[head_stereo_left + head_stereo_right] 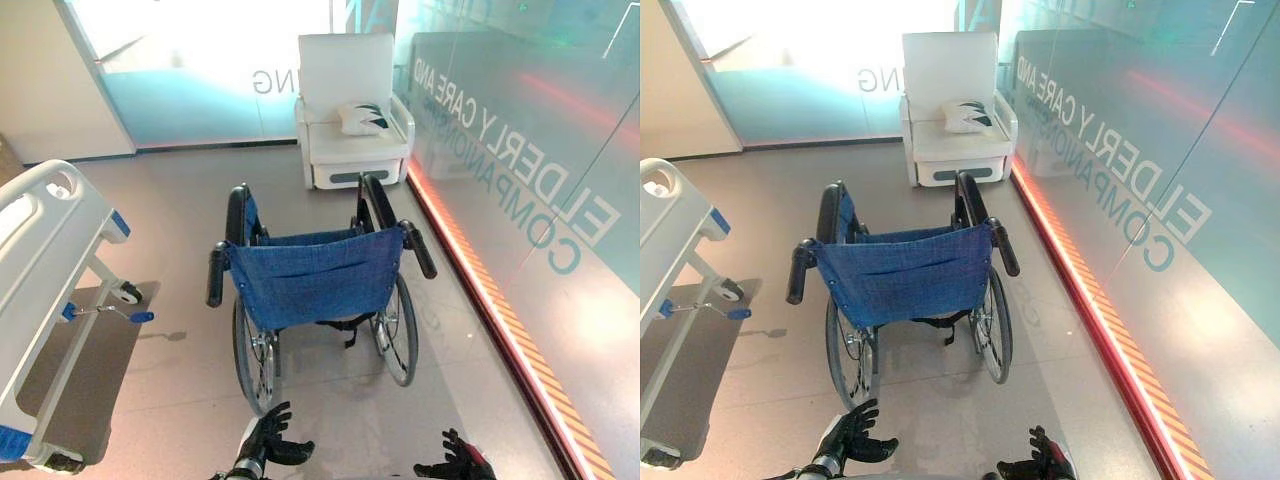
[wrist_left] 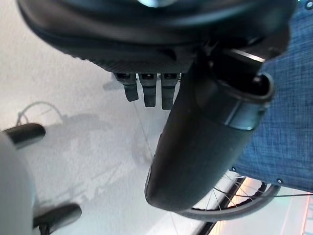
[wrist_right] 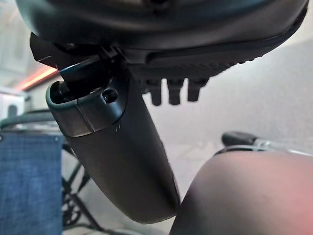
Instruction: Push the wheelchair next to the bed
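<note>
A wheelchair [image 1: 315, 280] with a blue fabric back and two black push handles stands in the middle of the floor, its back toward me. The white hospital bed [image 1: 45, 270] lies at the left, its end rail nearest the chair. My left hand [image 1: 268, 440] hovers low behind the chair's left wheel, fingers spread and holding nothing. At the bottom edge my right hand [image 1: 458, 462] is also open, apart from the chair. The left wrist view shows the blue back [image 2: 288, 122] and a wheel past my thumb [image 2: 195, 152].
A white armchair [image 1: 350, 110] with a cushion stands ahead against the far glass. A glass wall with lettering and an orange floor strip [image 1: 500, 310] runs along the right. A grey shadow [image 1: 90, 370] lies under the bed's wheels.
</note>
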You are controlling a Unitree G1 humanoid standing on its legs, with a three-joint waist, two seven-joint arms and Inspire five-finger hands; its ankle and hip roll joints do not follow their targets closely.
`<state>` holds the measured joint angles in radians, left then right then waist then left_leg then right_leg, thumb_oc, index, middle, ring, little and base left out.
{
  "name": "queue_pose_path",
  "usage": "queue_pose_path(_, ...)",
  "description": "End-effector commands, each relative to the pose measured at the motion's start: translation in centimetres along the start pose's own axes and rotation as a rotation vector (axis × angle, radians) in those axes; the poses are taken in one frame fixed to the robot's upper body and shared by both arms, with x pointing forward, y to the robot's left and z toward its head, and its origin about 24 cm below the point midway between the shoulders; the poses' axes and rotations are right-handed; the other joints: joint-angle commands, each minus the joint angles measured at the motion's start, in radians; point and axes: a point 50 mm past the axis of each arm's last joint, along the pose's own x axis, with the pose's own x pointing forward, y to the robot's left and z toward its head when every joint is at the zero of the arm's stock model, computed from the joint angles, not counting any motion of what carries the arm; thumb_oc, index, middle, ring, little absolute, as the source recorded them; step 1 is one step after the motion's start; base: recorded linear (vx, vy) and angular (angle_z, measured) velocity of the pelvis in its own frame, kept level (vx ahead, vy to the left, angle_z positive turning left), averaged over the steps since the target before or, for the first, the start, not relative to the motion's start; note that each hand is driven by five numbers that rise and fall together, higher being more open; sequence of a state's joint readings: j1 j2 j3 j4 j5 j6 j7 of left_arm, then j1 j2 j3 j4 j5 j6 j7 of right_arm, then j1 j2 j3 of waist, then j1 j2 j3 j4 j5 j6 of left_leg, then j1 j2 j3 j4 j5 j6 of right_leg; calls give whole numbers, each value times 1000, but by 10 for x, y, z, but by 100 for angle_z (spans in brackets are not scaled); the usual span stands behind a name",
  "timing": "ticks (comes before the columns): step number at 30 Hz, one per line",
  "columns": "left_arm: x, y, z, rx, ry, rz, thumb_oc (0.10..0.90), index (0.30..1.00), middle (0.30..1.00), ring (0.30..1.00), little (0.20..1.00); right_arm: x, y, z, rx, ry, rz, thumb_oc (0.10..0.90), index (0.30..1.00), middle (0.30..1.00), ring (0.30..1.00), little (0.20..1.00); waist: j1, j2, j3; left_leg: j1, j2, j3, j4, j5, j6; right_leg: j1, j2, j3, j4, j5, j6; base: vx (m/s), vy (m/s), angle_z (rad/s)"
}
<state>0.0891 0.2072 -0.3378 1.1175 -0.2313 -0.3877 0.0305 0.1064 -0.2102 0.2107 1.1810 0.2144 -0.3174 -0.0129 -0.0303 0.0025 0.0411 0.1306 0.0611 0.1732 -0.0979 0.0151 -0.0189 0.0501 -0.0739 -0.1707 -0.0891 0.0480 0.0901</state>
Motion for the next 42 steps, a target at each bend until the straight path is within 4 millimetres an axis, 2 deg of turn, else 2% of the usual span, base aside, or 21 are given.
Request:
queue_pose_path(1,11,2,37,-59,-172,14,800,900,900,900,900,11,9,49,21,-223,113,800,900,900,900,900,4,7,39,-23,-27,-18,29,-65,9,14,-34,-47,86,-83,28,0,0,0)
queue_pose_path(8,8,0,27,-68,-137,34,800,900,900,900,900,11,4,44,196,-194,62,800,900,900,900,900,14,4,41,-26,-30,-26,26,-61,9,20,-35,-62,79,-81,27,5,-5,2)
queue_pose_path(12,8,3,26,12,-125,87,800,900,900,900,900,11,13,38,330,-141,235,800,900,900,900,900,16,7,43,-25,-30,-28,21,-57,7,22,-36,-70,77,-81,25,0,0,0)
queue_pose_path(16,9,6,26,64,-115,102,800,900,900,900,900,11,13,43,360,-183,253,800,900,900,900,900,16,11,44,-28,-30,-27,24,-55,7,19,-36,-68,80,-83,23,-6,3,2)
queue_pose_path(20,11,5,39,112,-184,83,800,900,900,900,900,13,4,57,374,-244,191,800,900,900,900,900,11,15,48,-28,-31,-25,23,-51,6,16,-36,-65,83,-82,23,-7,12,7)
queue_pose_path(23,14,18,54,19,-226,125,800,900,900,900,900,15,-10,64,378,-247,107,800,900,900,900,900,14,15,47,-23,-31,-29,19,-50,4,23,-36,-66,74,-79,24,26,-3,4)
queue_pose_path(24,15,32,67,-49,-260,156,800,900,900,900,900,17,-23,79,362,-287,59,800,900,900,900,900,22,13,46,-22,-28,-31,18,-49,4,27,-36,-70,69,-77,24,0,0,0)
queue_pose_path(25,15,32,67,-49,-259,156,800,900,900,900,900,17,-23,79,362,-287,59,800,900,900,900,900,21,13,47,-22,-28,-31,18,-49,4,28,-36,-70,69,-77,24,22,-20,3)
queue_pose_path(28,13,63,96,-107,-369,270,800,900,900,900,900,16,-51,112,315,-398,-55,800,900,900,900,900,35,9,45,-28,-22,-34,18,-43,0,30,-36,-77,64,-73,21,8,-20,2)
queue_pose_path(29,13,66,99,-110,-373,275,800,900,900,900,900,16,-53,115,313,-404,-59,800,900,900,900,900,37,8,45,-28,-21,-35,18,-42,0,30,-37,-78,64,-73,20,0,0,0)
queue_pose_path(31,7,92,131,-122,-488,369,800,900,900,900,900,12,-79,144,273,-448,-61,800,900,900,900,900,51,5,44,-31,-20,-41,17,-37,-2,33,-39,-85,58,-68,18,0,0,0)
queue_pose_path(34,-3,120,161,-120,-591,438,800,900,900,900,900,4,-109,173,250,-519,-106,800,900,900,900,900,65,0,39,-31,-19,-49,14,-35,-4,39,-41,-94,49,-62,18,12,-22,4)
queue_pose_path(36,-12,144,195,-112,-676,529,800,900,900,900,900,-7,-130,211,238,-612,-193,800,900,900,900,900,73,-9,33,-31,-20,-51,11,-35,-6,46,-43,-101,38,-58,19,15,-23,16)
queue_pose_path(37,-12,144,195,-112,-677,530,800,900,900,900,900,-7,-130,212,238,-613,-193,800,900,900,900,900,73,-9,34,-31,-20,-51,11,-35,-6,47,-43,-101,38,-58,19,11,-9,17)
queue_pose_path(39,-17,155,219,-118,-730,588,800,900,900,900,900,-15,-140,244,203,-673,-298,800,900,900,900,900,72,-11,32,-29,-20,-54,11,-36,-7,49,-44,-101,37,-58,20,3,1,4)
queue_pose_path(40,-19,158,224,-117,-748,604,800,900,900,900,900,-18,-142,252,205,-681,-316,800,900,900,900,900,71,-11,30,-30,-20,-54,11,-36,-7,48,-45,-101,36,-57,20,0,0,0)
queue_pose_path(42,-27,166,244,-113,-790,680,800,900,900,900,900,-33,-146,287,235,-784,-379,800,900,900,900,900,67,-13,28,-28,-21,-54,11,-37,-7,49,-44,-96,33,-58,20,0,0,0)
